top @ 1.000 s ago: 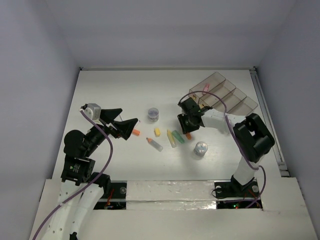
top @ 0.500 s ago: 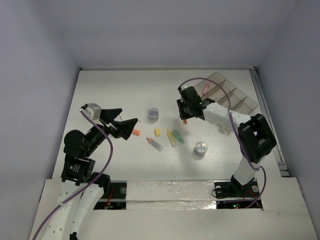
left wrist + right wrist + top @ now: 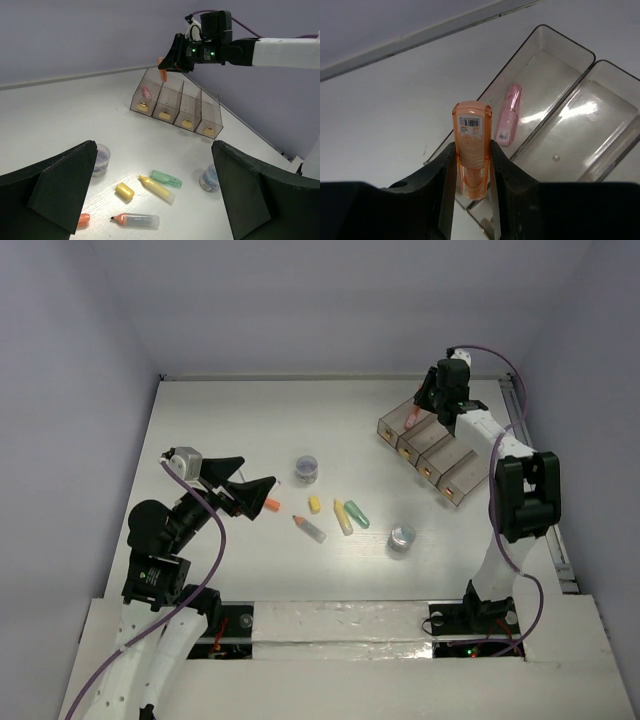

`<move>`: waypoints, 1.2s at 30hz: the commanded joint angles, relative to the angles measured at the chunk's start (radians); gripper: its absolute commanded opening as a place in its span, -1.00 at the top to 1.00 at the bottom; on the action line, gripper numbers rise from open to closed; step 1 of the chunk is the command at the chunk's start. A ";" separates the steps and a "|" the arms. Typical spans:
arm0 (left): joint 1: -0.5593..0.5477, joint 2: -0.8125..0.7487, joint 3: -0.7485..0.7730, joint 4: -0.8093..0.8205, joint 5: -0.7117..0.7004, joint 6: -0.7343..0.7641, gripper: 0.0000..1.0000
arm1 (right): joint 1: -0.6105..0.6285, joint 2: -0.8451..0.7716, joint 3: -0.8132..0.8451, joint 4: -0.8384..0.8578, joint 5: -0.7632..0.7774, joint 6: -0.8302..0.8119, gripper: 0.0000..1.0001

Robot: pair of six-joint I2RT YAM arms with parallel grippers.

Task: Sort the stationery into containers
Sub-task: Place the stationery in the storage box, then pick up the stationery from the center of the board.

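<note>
Right gripper (image 3: 472, 162) pinches orange marker (image 3: 471, 125) upright above far-left bin (image 3: 550, 70), pink marker (image 3: 509, 114) inside. Left gripper (image 3: 256, 473) jaws spread wide, hovering near-left.

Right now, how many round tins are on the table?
2. The purple tin stands behind and left of the green marker; the silver tin, in front and right of it. None seems hidden.

Four smoky bins (image 3: 192, 107) joined in one row. Five stubby markers: one pink marker (image 3: 509, 114), one orange marker (image 3: 471, 125), one yellow marker (image 3: 156, 188), one green marker (image 3: 165, 179), one grey marker. One white pen (image 3: 135, 219). Two small bits: yellow bit (image 3: 124, 191), orange bit (image 3: 83, 218). Two round tins: far tin (image 3: 307, 469), near tin (image 3: 402, 536).
</note>
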 commanded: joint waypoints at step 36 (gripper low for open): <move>-0.003 -0.011 0.013 0.037 0.000 0.007 -0.98 | 0.121 -0.225 -0.219 0.006 -0.298 0.000 0.16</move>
